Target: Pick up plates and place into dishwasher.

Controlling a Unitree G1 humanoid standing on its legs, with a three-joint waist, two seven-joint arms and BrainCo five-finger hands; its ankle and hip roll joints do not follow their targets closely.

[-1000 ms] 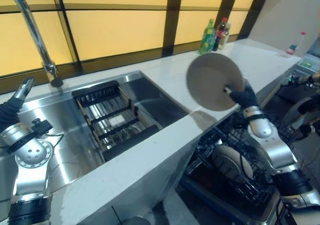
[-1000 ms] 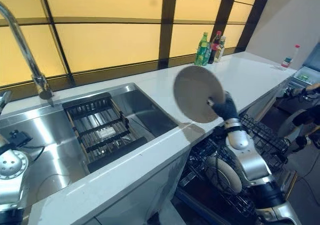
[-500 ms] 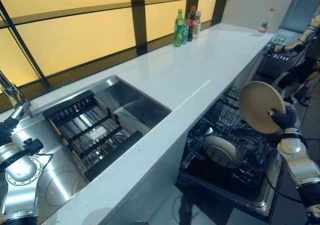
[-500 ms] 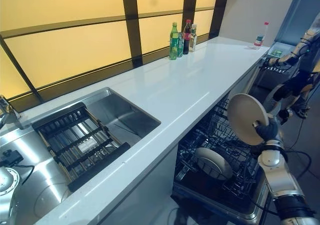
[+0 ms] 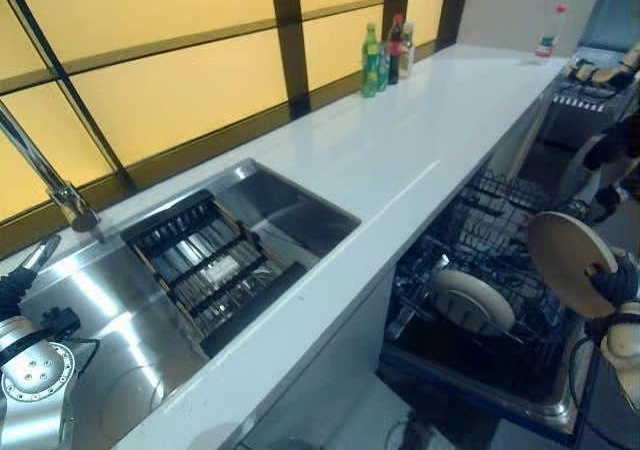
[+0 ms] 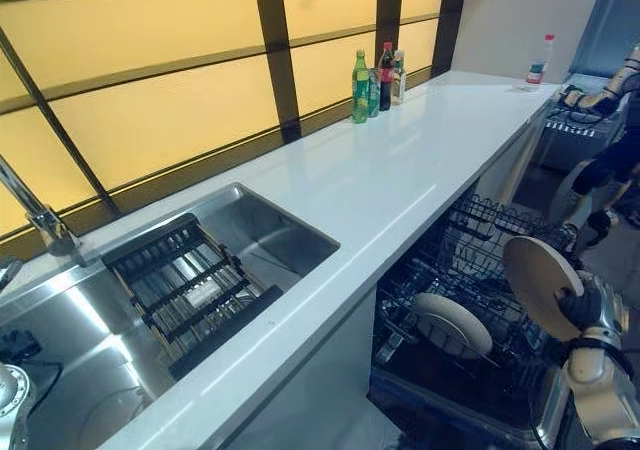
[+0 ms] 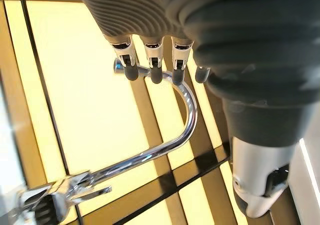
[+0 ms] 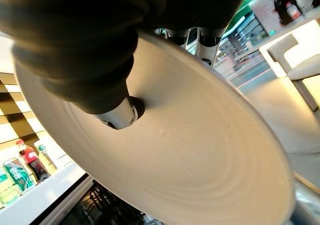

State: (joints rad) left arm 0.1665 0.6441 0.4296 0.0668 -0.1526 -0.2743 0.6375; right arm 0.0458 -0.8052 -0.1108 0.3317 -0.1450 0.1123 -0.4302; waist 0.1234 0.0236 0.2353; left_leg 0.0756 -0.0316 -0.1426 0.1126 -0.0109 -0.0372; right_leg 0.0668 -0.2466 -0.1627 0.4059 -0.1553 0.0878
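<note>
- The left robot hand (image 7: 155, 67) hangs idle near the curved chrome tap (image 5: 45, 175) at the far left, its fingers straight and relaxed with nothing between them.
- Just right of the tap, the stainless steel sink (image 5: 100, 310) holds a dark slatted drying rack (image 5: 205, 255); no plates are visible in it.
- The long white tabletop (image 6: 400, 160) runs on toward the right, carrying a cluster of green and dark bottles (image 6: 375, 78) near the window and a small red-capped bottle (image 6: 538, 70) at its far end.
- Below the tabletop's front edge, the pulled-out black wire dishwasher rack (image 5: 480, 270) already holds one round pale plate (image 5: 468, 300), leaning in the tines.
- At the far right, the right robot hand (image 6: 582, 308) pinches a round beige ceramic plate (image 6: 540, 285), thumb on one face and fingers behind the rim, holding it nearly on edge above the rack's outer side.
- Judged risks: the hold covers only a small part of the rim, so the plate could swing or slip on the way down; if it misses a gap between tines it could knock the seated plate or tip over; a release made too high could chip it.
</note>
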